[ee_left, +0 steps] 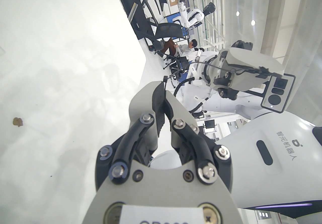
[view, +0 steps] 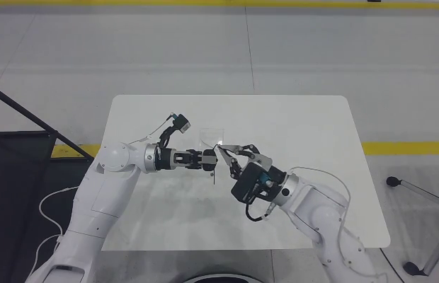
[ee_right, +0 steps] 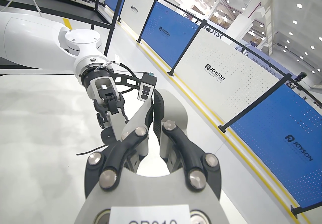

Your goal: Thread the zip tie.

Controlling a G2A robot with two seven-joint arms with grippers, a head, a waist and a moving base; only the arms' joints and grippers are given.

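Left gripper [ee_left: 162, 87] pinches the black zip tie [ee_left: 164, 79] above table [view: 311, 120] centre; right gripper [ee_right: 154, 99], at its three o'clock, is closed, perhaps on the tail. Light, springy: hold near the tip.

Left gripper [view: 212, 159] and right gripper [view: 221, 149] meet, perhaps touching, above the table [view: 304, 127]; zip tie [view: 214, 173] between.

A white rectangular table with rounded corners [view: 311, 113] bears a small clear square plastic sheet [view: 209, 133] toward 12 o'clock of its middle. A tiny brown scrap [ee_left: 18, 122] lies on the tabletop. A yellow floor stripe [view: 403, 148] runs off at 3 o'clock.
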